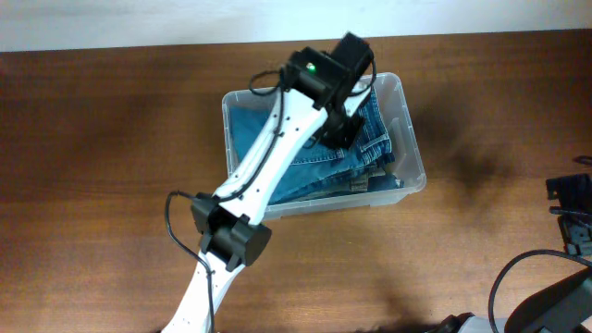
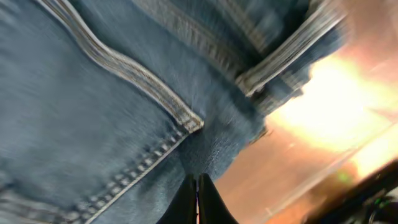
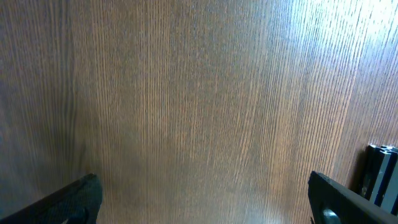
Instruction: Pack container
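The container (image 1: pixel 414 157), a clear plastic bin, stands at the back middle of the wooden table. Folded blue jeans (image 1: pixel 310 171) lie inside it. My left gripper (image 1: pixel 339 129) is above the bin, over the jeans. In the left wrist view its fingers (image 2: pixel 198 186) are shut together with nothing seen between them, and their tips are over the denim (image 2: pixel 93 93) near a stitched seam. The bin's clear base (image 2: pixel 311 124) shows beside the jeans. My right gripper (image 3: pixel 202 186) is open and empty above bare table wood.
The right arm (image 1: pixel 572 213) rests at the table's right edge, with black cables (image 1: pixel 504 277) at the front right. A black object (image 3: pixel 376 174) shows at the right edge of the right wrist view. The wooden table (image 1: pixel 92 166) surrounds the bin.
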`<action>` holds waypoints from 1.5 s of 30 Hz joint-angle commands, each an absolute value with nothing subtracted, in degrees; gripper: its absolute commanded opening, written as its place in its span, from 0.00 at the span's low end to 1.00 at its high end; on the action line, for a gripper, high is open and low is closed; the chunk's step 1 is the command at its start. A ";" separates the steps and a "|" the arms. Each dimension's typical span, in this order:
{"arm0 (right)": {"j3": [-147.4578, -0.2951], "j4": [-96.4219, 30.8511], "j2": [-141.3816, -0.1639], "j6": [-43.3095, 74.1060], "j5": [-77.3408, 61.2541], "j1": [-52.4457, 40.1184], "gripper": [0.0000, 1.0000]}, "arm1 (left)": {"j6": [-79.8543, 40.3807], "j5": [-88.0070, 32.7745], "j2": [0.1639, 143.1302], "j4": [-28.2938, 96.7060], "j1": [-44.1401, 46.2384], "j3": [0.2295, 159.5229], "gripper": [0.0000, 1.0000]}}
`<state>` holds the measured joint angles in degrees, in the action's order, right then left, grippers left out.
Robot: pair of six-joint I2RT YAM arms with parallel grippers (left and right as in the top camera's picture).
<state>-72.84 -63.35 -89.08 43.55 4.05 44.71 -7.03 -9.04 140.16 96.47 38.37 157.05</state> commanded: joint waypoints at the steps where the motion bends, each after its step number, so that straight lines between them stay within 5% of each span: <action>1: -72.73 -63.37 -88.53 44.01 4.80 45.01 0.98 | -6.37 -10.35 140.70 96.53 39.11 150.85 0.04; 16: -72.73 -63.37 -88.53 44.03 4.80 45.01 0.98 | -6.33 -11.81 140.70 87.94 40.62 137.78 0.07; 20: -72.73 -63.37 -88.53 44.01 4.80 45.01 0.98 | -5.87 -11.07 140.31 87.39 40.38 139.39 0.15; 25: -72.73 -63.37 -88.53 44.01 4.80 45.01 0.98 | -5.45 -7.94 137.86 88.64 38.79 144.16 0.44; 28: -72.73 -63.37 -88.55 44.01 4.80 45.01 0.98 | -5.48 -4.84 135.74 89.30 37.56 147.41 0.99; 45: -72.73 -63.37 -88.53 44.01 4.80 45.01 0.98 | -5.96 3.92 115.33 96.73 30.41 146.28 0.99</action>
<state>-72.84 -63.35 -89.08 43.53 4.08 44.71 -6.00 2.79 119.83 96.55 30.28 147.22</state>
